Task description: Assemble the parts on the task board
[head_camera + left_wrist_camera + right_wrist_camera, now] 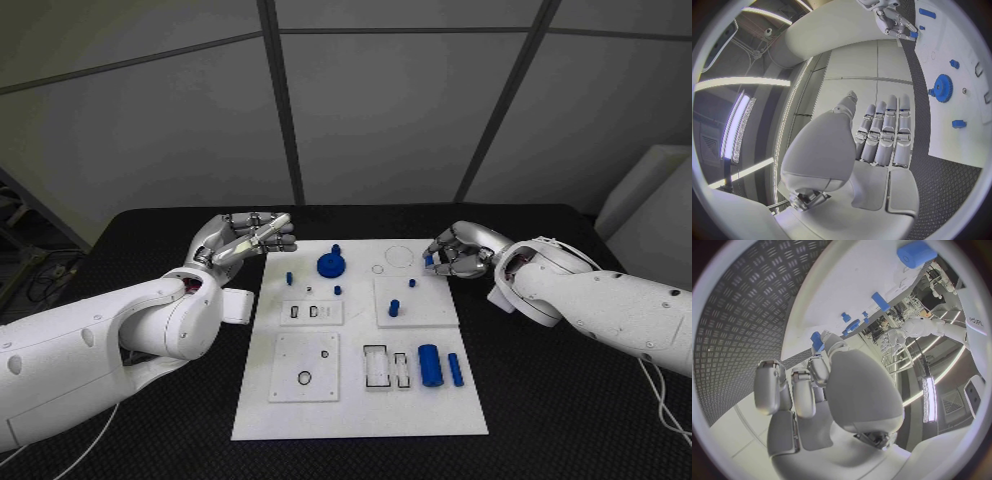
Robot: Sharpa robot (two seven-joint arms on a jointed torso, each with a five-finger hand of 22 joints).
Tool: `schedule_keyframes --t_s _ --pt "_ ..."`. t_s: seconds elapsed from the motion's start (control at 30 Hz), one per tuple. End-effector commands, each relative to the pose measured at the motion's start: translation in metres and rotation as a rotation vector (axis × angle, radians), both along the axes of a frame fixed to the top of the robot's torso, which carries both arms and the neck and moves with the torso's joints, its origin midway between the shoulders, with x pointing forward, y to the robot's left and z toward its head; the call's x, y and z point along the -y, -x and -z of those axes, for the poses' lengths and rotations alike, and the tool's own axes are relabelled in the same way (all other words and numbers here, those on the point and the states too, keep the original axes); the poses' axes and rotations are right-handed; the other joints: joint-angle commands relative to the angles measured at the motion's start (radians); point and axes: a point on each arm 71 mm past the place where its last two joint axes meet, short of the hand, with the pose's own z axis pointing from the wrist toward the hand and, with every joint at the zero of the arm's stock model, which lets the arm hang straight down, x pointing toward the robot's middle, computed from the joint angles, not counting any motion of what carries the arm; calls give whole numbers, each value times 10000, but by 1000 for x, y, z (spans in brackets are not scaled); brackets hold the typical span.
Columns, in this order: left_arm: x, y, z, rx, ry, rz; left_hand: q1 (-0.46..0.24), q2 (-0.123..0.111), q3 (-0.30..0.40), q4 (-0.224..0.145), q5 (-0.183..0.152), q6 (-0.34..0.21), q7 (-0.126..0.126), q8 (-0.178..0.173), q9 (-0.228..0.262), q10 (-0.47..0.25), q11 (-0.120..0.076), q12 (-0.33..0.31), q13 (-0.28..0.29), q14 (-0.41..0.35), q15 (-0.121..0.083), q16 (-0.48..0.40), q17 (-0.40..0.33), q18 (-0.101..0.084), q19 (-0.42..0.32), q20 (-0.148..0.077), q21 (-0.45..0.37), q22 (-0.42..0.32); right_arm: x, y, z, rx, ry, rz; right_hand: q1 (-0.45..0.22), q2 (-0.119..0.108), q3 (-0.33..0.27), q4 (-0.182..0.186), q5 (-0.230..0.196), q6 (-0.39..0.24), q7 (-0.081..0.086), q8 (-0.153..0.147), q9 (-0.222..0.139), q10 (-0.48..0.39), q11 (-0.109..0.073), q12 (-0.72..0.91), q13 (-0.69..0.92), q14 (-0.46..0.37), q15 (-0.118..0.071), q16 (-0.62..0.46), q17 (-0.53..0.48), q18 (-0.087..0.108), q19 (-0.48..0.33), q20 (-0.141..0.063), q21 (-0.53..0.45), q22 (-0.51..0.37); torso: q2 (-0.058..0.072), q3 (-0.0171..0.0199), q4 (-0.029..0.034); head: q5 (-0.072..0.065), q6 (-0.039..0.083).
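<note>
a black table (577,400) carries the white task board (361,405).

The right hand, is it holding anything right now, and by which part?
The right hand pinches a small blue part in its fingertips at the task board's far right edge; which end it grips cannot be told. The left hand holds nothing.

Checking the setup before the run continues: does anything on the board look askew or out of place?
Nothing stands out: the task board lies flat, the blue gear stands on it, two blue cylinders lie side by side.
</note>
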Motion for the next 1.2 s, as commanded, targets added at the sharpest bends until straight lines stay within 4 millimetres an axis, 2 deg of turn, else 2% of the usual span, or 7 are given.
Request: schedule_keyframes --t_s 0.03,0.33,0.63,0.7,0.97,1.13,1.2 --pt "1 1 -2 87 4 135 -66 13 17 -54 -57 4 40 -62 0 4 33 -51 8 -43 31 -56 17 -124 -96 4 -57 -16 -9 6 -7 239 -175 70 -7 124 78 1 -23 53 -28 21 6 -10 -66 17 -9 1012 -80 -1 2519 -42 30 -12 39 412 -28 -19 -26 5 4" --pt "2 1 -2 65 10 167 -66 13 17 -54 -57 4 40 -62 0 4 33 -51 8 -43 31 -56 17 -124 -96 4 -57 -16 -70 30 -21 238 -439 -1225 7 149 156 -26 -54 20 -20 9 -7 -14 -60 5 -14 1020 -79 14 2553 -51 56 -16 58 449 -60 -33 -13 75 -24" --pt "4 1 -2 29 12 193 -66 16 17 -58 -63 6 40 -66 0 5 33 -54 8 -42 31 -61 19 -123 -101 5 -56 -16 -138 36 -21 63 -326 -2386 39 115 229 -93 -55 10 -15 13 -15 -3 -58 13 3 1016 -78 6 2536 -52 62 -19 62 457 -117 -74 93 149 -117" --pt "4 1 -2 24 11 192 -66 16 17 -58 -63 6 40 -66 0 5 33 -54 8 -42 31 -61 19 -123 -101 5 -56 -16 -148 37 -20 73 -279 -2584 39 109 238 -100 -44 10 -14 14 -16 -1 -57 15 6 1017 -78 7 2539 -52 62 -19 61 456 -102 -62 75 208 -124" --pt "3 1 -2 28 -4 156 -66 16 17 -58 -63 6 40 -66 0 5 33 -54 8 -42 31 -61 19 -123 -101 5 -56 -16 -182 39 -18 137 56 -3094 12 69 263 -117 -19 6 -4 18 -20 -11 -48 3 -3 1012 -74 -2 2517 -52 62 -18 61 458 -90 -59 62 336 -191" --pt "3 1 -2 32 -6 148 -66 16 17 -58 -63 6 40 -66 0 5 33 -54 8 -42 31 -61 19 -123 -101 5 -56 -16 -193 42 -10 18 396 -3255 -18 37 262 -118 -17 -1 2 16 -24 -12 -44 1 -4 1010 -71 -5 2512 -50 55 -17 55 447 -94 -42 53 379 -241" --pt "3 1 -2 33 -5 149 -66 16 17 -58 -63 6 40 -66 0 5 33 -54 8 -42 31 -61 19 -123 -101 5 -56 -16 -195 44 -7 -48 538 -3315 -30 22 263 -119 -16 -7 4 15 -26 -13 -41 -1 -5 1010 -69 -5 2512 -51 57 -16 57 450 -97 -47 50 386 -258"
